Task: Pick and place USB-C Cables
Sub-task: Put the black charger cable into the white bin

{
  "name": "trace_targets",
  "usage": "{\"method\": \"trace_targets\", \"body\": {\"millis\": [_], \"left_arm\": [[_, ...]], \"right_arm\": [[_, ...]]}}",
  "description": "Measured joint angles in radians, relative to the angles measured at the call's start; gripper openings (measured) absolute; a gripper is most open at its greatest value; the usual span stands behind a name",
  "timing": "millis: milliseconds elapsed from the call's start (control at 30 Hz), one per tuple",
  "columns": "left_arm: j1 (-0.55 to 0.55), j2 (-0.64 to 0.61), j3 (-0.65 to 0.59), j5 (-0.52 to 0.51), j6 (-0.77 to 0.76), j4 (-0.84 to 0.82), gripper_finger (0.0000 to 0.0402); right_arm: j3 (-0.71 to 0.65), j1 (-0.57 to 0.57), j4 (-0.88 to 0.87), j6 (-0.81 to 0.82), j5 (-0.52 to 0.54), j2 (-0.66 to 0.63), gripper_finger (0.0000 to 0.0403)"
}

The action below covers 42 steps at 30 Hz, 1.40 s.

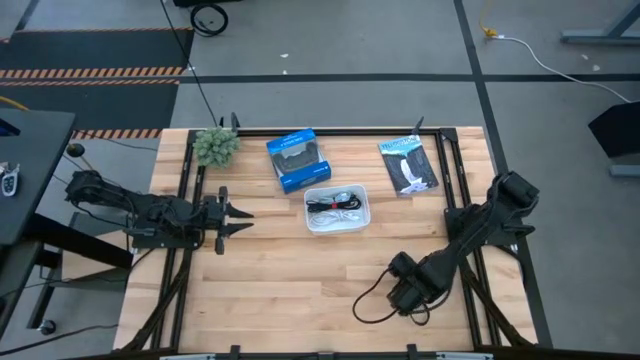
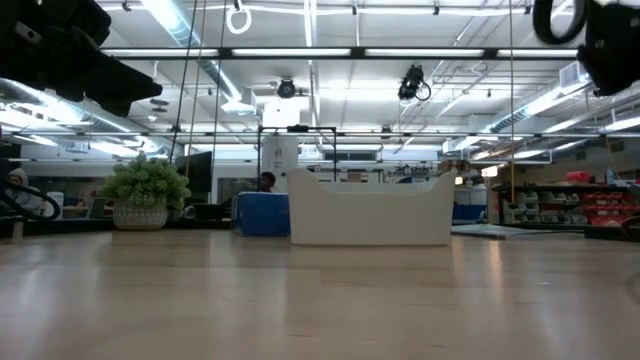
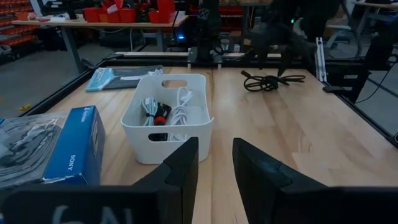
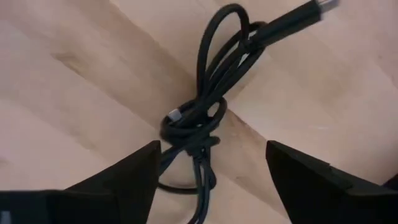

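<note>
A dark brown-black cable bundle [image 4: 194, 124] lies on the bare wood near the table's near right side [image 1: 382, 300]. My right gripper [image 4: 211, 171] hangs over it, pointing down and open, with one finger on either side of the knotted middle and neither touching it. A white bin [image 1: 336, 222] at mid-table holds a white cable [image 3: 181, 106], a black cable with a red band [image 3: 159, 116] and a pale cable [image 3: 147, 107]. My left gripper [image 1: 238, 220] waits mostly closed to the left of the bin, pointing at it.
A blue box [image 1: 297, 160] lies beyond the bin and a black-and-white packet [image 1: 408, 165] to its far right. A small potted plant [image 1: 215, 146] stands at the far left corner. Black frame rails [image 1: 455, 180] run along the table's sides. Bare wood lies in the near middle.
</note>
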Motion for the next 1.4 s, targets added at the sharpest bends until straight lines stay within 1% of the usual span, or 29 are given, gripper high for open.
{"method": "trace_targets", "body": {"millis": [133, 267, 367, 500, 767, 867, 1033, 1200, 1267, 1400], "left_arm": [[0.0, 0.0, 0.0, 0.0, 0.0, 0.0, 0.0107], [0.0, 0.0, 0.0, 0.0, 0.0, 0.001, 0.0107], [0.0, 0.0, 0.0, 0.0, 0.0, 0.001, 0.0107], [0.0, 0.0, 0.0, 0.0, 0.0, 0.0, 0.0107], [0.0, 0.0, 0.0, 0.0, 0.0, -0.002, 0.0107], [0.0, 0.0, 0.0, 0.0, 0.0, -0.002, 0.0107], [0.0, 0.0, 0.0, 0.0, 0.0, -0.002, 0.0107], [0.0, 0.0, 0.0, -0.002, 0.0, -0.002, 0.0107], [0.0, 0.0, 0.0, -0.003, 0.0, -0.002, 0.0107], [0.0, 0.0, 0.0, -0.003, 0.0, -0.002, 0.0107]], "right_arm": [[0.0, -0.028, 0.039, -0.061, -0.068, 0.045, 0.0314], [0.0, -0.048, 0.075, -0.102, -0.108, 0.08, 0.0315], [0.0, -0.057, 0.075, -0.129, -0.136, 0.108, 0.0303], [0.0, -0.068, 0.086, -0.167, -0.166, 0.125, 0.0269], [0.0, -0.078, 0.082, -0.221, -0.166, 0.122, 0.0162], [0.001, -0.078, 0.084, -0.227, -0.165, 0.121, 0.0135], [0.004, -0.086, 0.083, -0.229, -0.173, 0.12, 0.0128], [0.063, -0.126, 0.083, -0.272, -0.175, 0.122, 0.0128], [0.094, -0.15, 0.082, -0.304, -0.144, 0.122, 0.0128], [0.153, -0.19, 0.078, -0.374, -0.044, 0.122, 0.0128]]}}
